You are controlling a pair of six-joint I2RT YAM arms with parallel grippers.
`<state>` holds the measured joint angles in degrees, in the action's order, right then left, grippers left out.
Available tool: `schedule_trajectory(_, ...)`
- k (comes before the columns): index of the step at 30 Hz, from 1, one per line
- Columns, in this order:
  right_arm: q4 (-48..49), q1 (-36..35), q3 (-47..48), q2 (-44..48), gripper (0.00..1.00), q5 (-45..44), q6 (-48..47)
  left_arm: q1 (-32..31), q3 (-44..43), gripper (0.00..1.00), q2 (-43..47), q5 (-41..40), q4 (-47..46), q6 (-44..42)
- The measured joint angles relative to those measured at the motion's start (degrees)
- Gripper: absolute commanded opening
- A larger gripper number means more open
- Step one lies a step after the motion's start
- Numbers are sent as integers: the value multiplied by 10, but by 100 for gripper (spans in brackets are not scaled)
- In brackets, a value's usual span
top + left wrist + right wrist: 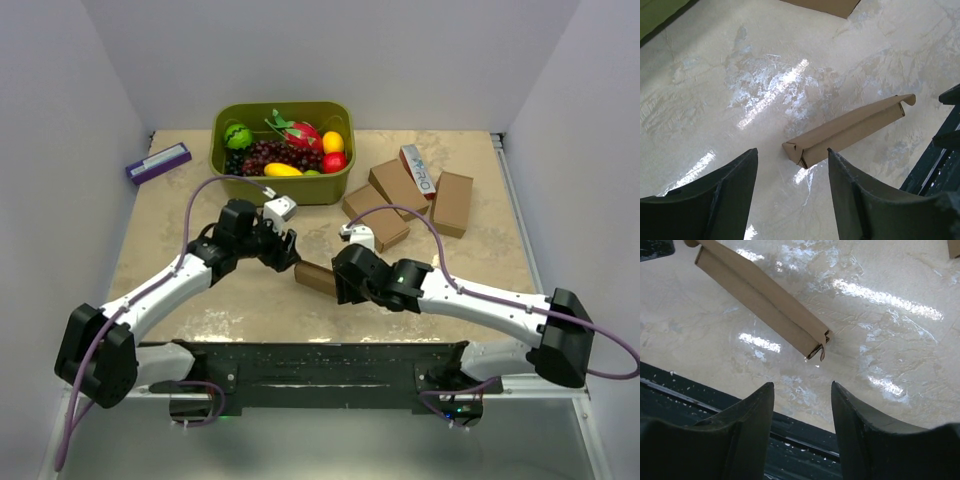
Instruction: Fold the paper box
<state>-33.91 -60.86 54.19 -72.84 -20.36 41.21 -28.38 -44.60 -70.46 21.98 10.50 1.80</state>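
The paper box (316, 277) is a slim brown cardboard carton lying flat on the table between my two grippers. In the left wrist view the paper box (850, 131) lies just beyond my fingers, its near end folded in. In the right wrist view the paper box (760, 305) runs from upper left toward my fingers, its near end partly open with a loose flap. My left gripper (289, 251) is open and empty, just left of the box. My right gripper (343, 287) is open and empty at the box's right end.
A green basket (228, 162) of toy fruit stands at the back. Several folded brown boxes (400, 200) and a white-and-red lettered carton (420, 170) lie at the back right. A purple-and-white box (158, 162) lies at the back left. The black table edge (700, 395) is close below the right gripper.
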Motion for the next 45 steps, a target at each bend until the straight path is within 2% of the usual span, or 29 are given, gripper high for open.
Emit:
schedule_trajectory(5,-5,-3,1,-20,44,-32,20,-9,0,68,-7,-16,16,-13)
schedule_trajectory(10,-8,-3,1,-26,41,-49,28,-13,0,64,-8,-27,19,-17)
schedule_trajectory(39,9,-3,1,-41,20,-97,34,-13,-10,28,-52,-11,23,-20)
schedule_trajectory(45,20,-3,1,-48,16,-101,33,-14,-10,13,-58,1,21,-18)
